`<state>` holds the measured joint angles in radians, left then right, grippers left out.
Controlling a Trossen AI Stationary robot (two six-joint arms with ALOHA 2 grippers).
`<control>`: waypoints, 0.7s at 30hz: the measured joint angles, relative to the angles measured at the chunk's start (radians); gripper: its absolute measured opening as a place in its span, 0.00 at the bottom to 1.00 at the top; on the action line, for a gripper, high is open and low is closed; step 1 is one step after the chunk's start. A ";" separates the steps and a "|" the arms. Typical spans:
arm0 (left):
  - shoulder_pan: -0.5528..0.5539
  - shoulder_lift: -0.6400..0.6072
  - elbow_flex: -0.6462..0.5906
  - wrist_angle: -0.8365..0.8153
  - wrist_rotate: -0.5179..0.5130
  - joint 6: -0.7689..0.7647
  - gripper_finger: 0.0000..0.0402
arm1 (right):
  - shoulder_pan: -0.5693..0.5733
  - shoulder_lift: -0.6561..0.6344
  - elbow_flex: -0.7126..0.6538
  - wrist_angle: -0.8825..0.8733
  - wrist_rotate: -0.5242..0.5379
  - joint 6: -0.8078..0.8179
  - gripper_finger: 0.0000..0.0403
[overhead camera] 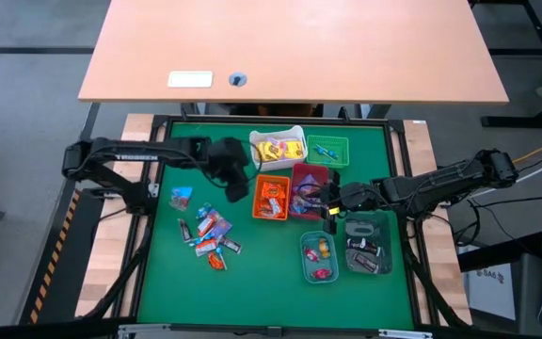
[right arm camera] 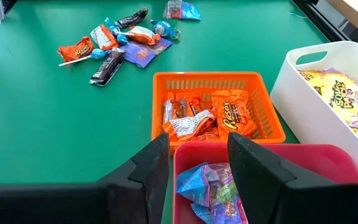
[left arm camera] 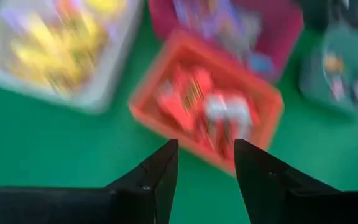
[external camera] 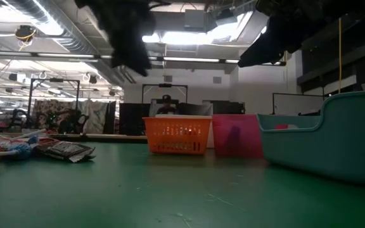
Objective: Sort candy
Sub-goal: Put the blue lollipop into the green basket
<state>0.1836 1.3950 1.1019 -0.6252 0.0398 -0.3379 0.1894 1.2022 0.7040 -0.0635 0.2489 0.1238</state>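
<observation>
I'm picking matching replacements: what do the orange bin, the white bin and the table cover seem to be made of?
Orange bin: likely moulded plastic, with slotted lattice walls.
White bin: likely smooth, slightly glossy plastic, with solid walls and a cut-out handle.
Table cover: a green matte mat, perhaps felt or rubber; its look leaves that open.

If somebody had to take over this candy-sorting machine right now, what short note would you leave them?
Left tool: open, empty, above the mat, just left of the orange bin.
Right tool: open, empty, over the red bin.
Done: candy already lies in the white bin, the orange and red bins, and the two teal bins.
Left: a loose pile of candy on the green mat, left of the bins, unsorted.
</observation>
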 joint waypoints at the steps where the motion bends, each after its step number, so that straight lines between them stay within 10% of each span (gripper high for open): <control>1: -0.012 -0.002 0.000 -0.042 0.026 -0.023 0.36 | 0.000 0.000 0.000 0.001 0.000 0.000 0.40; 9: -0.165 -0.003 -0.001 -0.323 0.110 -0.095 0.36 | 0.000 0.000 0.000 0.001 0.000 0.000 0.40; 21: -0.395 -0.002 -0.184 -0.290 0.046 -0.305 0.36 | 0.000 0.000 0.000 0.002 0.000 0.000 0.40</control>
<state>-0.2113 1.3926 0.9175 -0.9150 0.0860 -0.6429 0.1894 1.2022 0.7040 -0.0620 0.2489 0.1239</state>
